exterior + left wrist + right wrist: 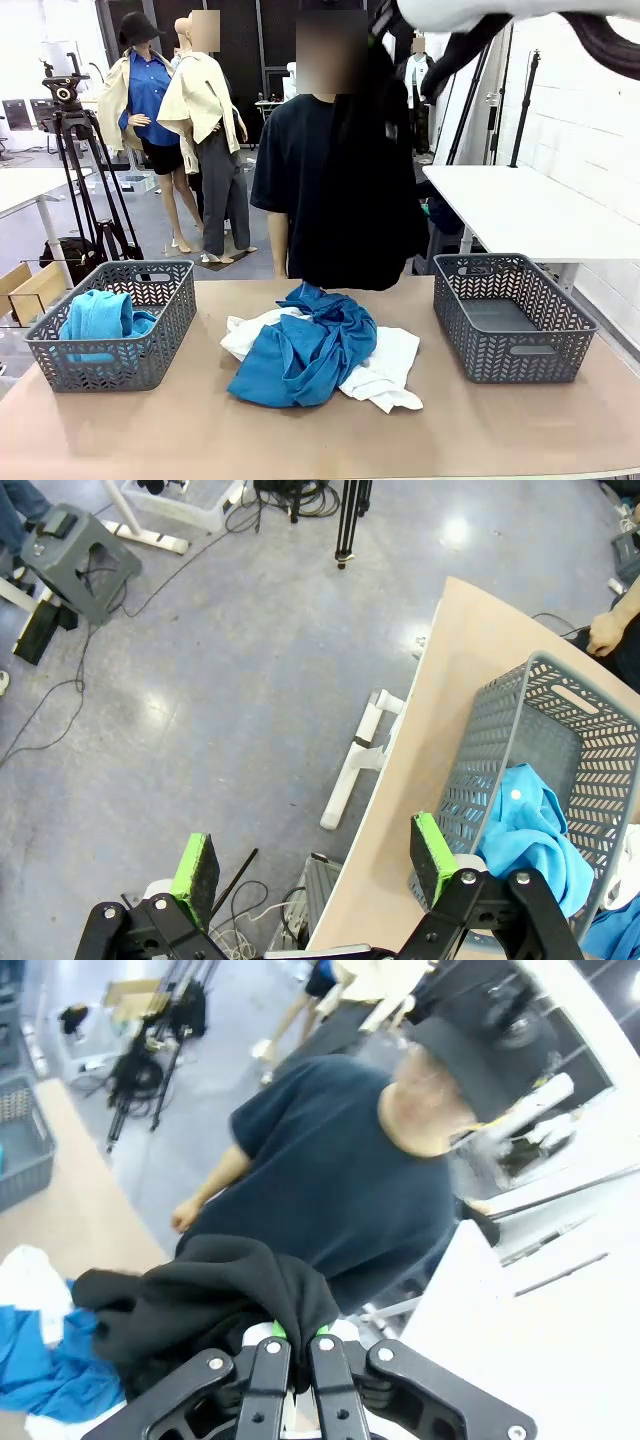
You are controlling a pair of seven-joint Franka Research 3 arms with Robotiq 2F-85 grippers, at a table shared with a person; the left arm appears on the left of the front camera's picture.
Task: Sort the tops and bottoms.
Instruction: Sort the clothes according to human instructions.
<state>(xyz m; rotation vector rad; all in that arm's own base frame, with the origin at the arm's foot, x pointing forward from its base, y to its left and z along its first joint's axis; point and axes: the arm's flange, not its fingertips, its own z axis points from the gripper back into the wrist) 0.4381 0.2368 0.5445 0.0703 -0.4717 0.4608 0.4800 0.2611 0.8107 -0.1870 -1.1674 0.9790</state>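
A grey basket (160, 335) stands at the desk's (180, 430) left end, another basket (520, 350) at its right end. A person (295, 170) stands behind the desk, with a tripod (72, 130) farther left.

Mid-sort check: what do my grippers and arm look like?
Left gripper: black linkage, silver bolts, bright green pads. Right gripper: same black linkage and bolts, green slivers at the tips. Right arm: white shell, thick black cable alongside.

Black bottoms (375, 220) aloft above heap of tops (305, 360) on table (150, 430)
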